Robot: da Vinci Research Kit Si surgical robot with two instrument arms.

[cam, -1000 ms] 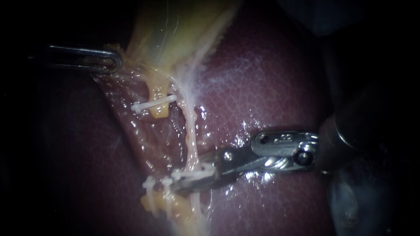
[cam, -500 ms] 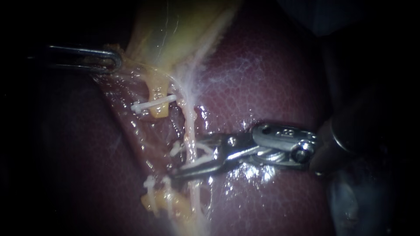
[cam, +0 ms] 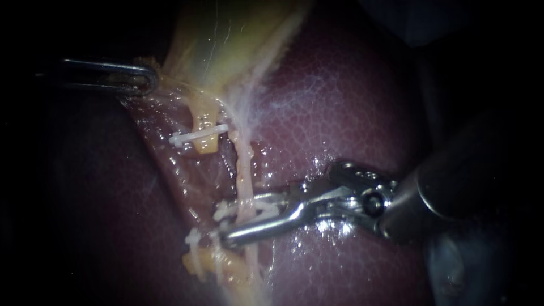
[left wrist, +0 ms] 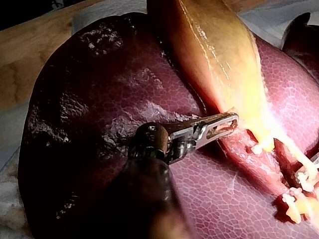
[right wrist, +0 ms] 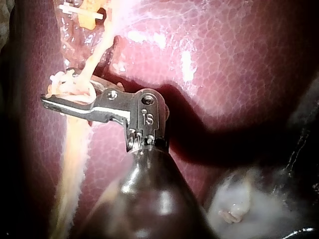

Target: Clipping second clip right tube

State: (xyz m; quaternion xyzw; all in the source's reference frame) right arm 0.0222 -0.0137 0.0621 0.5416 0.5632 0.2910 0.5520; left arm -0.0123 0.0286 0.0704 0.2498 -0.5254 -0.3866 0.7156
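Dark red, shiny liver (cam: 351, 102) with the yellow gallbladder (cam: 226, 39) lying on it and a brown wooden top (left wrist: 30, 64) just beside it.

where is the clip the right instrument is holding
Low centre in the endoscope view, the clip sits in the right instrument, across the right tube, above the lower clips.

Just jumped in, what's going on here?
The left instrument grips the edge of the gallbladder. The right instrument holds a white clip in its pincer, straddling the right tube and not yet squeezed flat. A separate clip sits on the yellow stub nearby. The liver lies underneath.
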